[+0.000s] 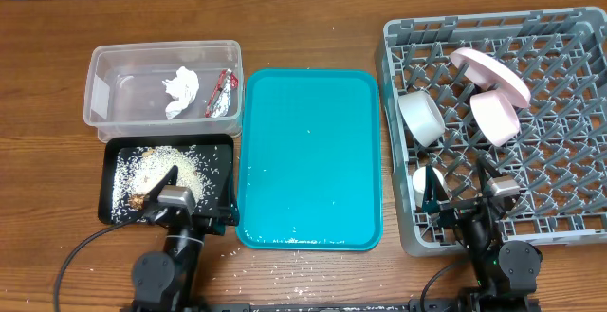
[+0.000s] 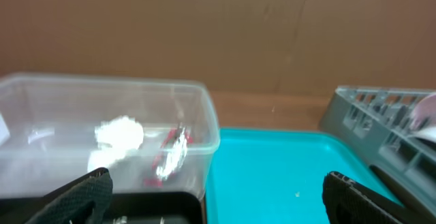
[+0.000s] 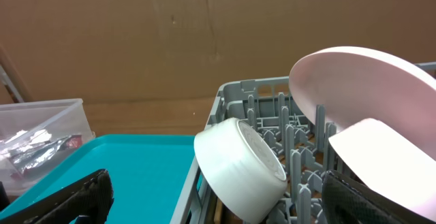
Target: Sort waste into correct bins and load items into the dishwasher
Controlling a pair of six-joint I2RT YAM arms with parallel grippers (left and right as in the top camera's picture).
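No lettering, number or sign can be read in any of the views. The red-and-silver snack wrapper [image 1: 221,92], lying in the clear tub [image 1: 97,89] at the far left, is too small and blurred for any print on it to be made out.

Both arms tucked low — left gripper [image 2: 218,198] and right gripper [image 3: 218,201] gaping wide.

In front of me, the wooden table [image 1: 313,27] carries the clear tub [image 1: 161,49], the black tray [image 1: 104,184] just beside it, the teal tray [image 1: 308,151] mid-table and the grey rack [image 1: 474,23] to my right. Loose crumbs [image 1: 248,276] are scattered nearest me.
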